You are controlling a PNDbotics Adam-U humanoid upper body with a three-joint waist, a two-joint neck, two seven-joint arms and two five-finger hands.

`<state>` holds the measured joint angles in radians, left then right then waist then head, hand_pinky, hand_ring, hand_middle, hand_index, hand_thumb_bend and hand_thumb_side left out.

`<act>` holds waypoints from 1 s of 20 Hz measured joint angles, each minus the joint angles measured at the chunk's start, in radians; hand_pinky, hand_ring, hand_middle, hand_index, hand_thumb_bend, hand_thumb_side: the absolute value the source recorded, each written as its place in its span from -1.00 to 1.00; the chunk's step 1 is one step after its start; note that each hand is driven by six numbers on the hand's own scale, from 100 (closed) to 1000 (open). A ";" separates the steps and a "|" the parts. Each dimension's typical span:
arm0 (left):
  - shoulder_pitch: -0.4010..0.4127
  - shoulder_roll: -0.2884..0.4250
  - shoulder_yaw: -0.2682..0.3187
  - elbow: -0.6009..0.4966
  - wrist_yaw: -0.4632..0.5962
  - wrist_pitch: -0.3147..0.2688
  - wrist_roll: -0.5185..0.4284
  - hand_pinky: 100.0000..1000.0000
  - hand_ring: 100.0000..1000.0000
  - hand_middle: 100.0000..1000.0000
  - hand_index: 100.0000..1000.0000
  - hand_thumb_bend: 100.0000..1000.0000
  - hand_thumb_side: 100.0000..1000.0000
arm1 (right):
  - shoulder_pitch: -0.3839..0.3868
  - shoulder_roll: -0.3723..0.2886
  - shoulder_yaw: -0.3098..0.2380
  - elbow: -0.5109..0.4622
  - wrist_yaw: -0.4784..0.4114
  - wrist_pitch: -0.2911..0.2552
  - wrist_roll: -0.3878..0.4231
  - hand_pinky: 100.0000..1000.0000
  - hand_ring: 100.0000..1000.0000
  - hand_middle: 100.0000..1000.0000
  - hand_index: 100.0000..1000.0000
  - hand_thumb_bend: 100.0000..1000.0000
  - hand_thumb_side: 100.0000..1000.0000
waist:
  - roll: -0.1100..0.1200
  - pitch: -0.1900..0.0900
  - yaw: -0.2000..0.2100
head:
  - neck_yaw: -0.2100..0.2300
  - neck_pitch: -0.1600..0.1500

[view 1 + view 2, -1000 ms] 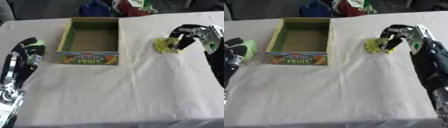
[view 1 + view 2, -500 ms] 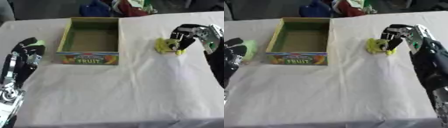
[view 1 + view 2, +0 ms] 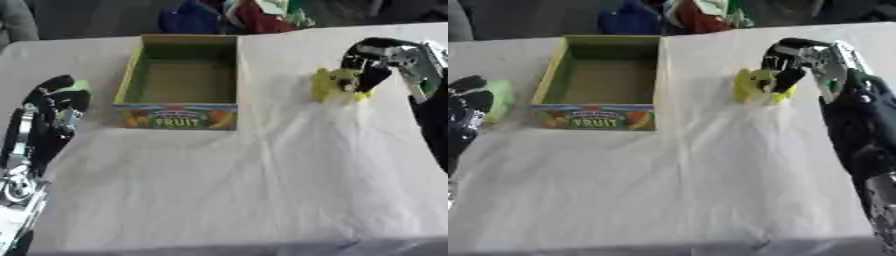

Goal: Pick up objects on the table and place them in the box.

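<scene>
A yellow-green object (image 3: 750,87) is being lifted off the white cloth right of the box. My right hand (image 3: 787,62) bends down over it from the right, fingers curled round its right side. The open cardboard box (image 3: 181,118), printed FRUIT on its front, stands at the back centre-left with nothing showing inside. A light green object (image 3: 499,96) lies left of the box, partly behind my left hand (image 3: 48,117). That hand rests at the left edge with fingers bent over towards the right, holding nothing.
The table is covered with a white cloth (image 3: 262,180) that wrinkles below the yellow-green object. Blue, red and green items (image 3: 236,12) are piled beyond the table's far edge. The near half of the cloth is bare.
My right hand's fingers have closed further round the yellow-green object, which has shifted only slightly. The left hand has stayed put.
</scene>
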<state>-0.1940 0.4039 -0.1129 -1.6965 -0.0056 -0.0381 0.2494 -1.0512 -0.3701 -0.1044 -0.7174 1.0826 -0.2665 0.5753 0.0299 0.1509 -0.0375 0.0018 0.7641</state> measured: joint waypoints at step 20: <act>-0.012 -0.009 -0.007 0.000 0.006 0.000 -0.019 0.58 0.52 0.50 0.63 0.08 0.22 | -0.190 0.356 0.000 -0.073 0.203 0.012 0.026 0.22 0.14 -0.65 -0.44 -0.77 -1.00 | 0.011 -0.003 0.039 | -0.036 -0.006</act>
<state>-0.2061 0.3947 -0.1201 -1.6965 0.0001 -0.0383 0.2300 -1.2411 -0.0138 -0.1047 -0.7904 1.2853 -0.2548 0.6017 0.0409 0.1474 0.0015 -0.0346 0.7579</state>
